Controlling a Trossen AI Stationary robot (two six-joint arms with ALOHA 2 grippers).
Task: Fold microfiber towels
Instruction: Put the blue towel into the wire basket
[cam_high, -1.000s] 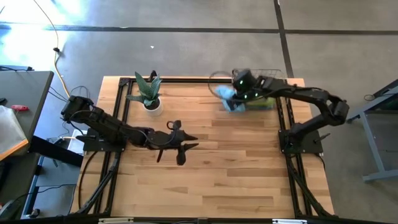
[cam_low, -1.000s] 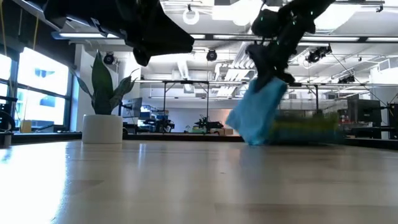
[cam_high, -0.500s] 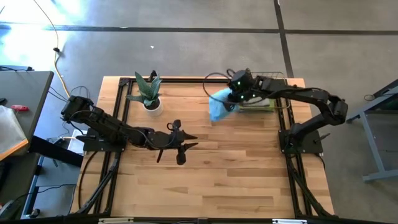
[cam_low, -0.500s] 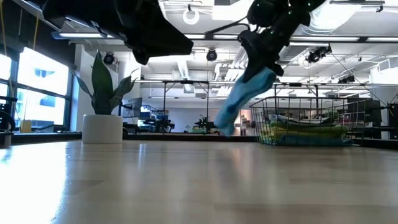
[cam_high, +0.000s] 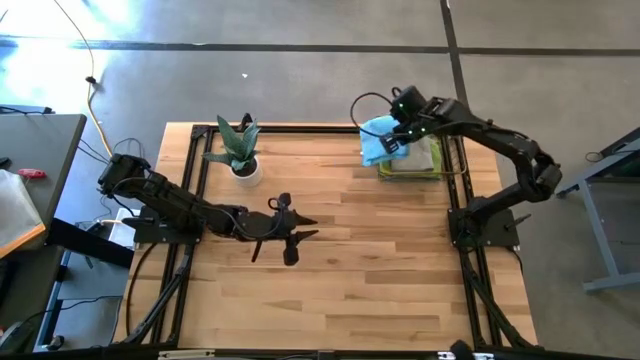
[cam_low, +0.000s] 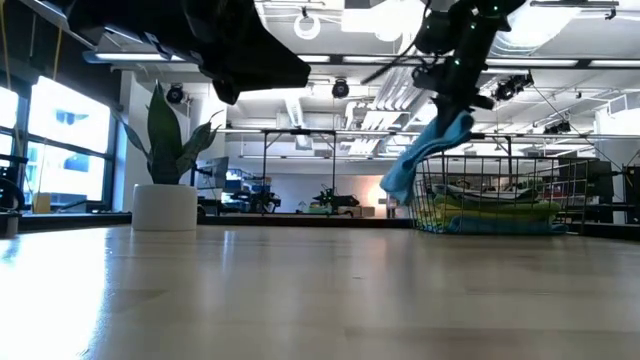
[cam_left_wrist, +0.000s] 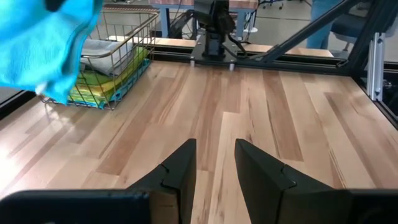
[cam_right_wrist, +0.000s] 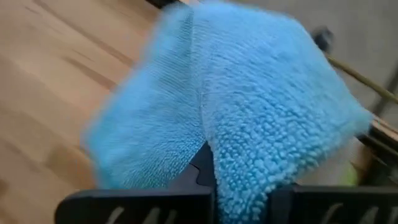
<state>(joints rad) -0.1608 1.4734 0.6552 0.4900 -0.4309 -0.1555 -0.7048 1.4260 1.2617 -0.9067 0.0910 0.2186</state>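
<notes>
1. Right gripper (cam_high: 399, 137) is clamped tight on a blue towel (cam_high: 375, 142), held in the air at the basket's inner edge near the far right corner of the table (cam_high: 330, 270). In the right wrist view the towel (cam_right_wrist: 249, 118) drapes over both fingers, pinched between them.
2. In the low view the blue towel (cam_low: 425, 160) hangs clear of the tabletop, its lower end in front of the basket's side.
3. Left gripper (cam_high: 296, 232) hovers over the middle of the table, well apart from the towel. Its fingers (cam_left_wrist: 180, 171) stand partly apart with nothing between them.
4. Wire basket (cam_low: 495, 195): one, on the table's far right. Inside is a flat stack of towels (cam_low: 495, 212); yellow, green and blue layers show in the low view, a grey one on top in the left wrist view. Can't count the stack exactly.
5. One potted plant (cam_high: 238, 150) in a white pot, far left of the table.
6. No readable writing or labels on anything.
</notes>
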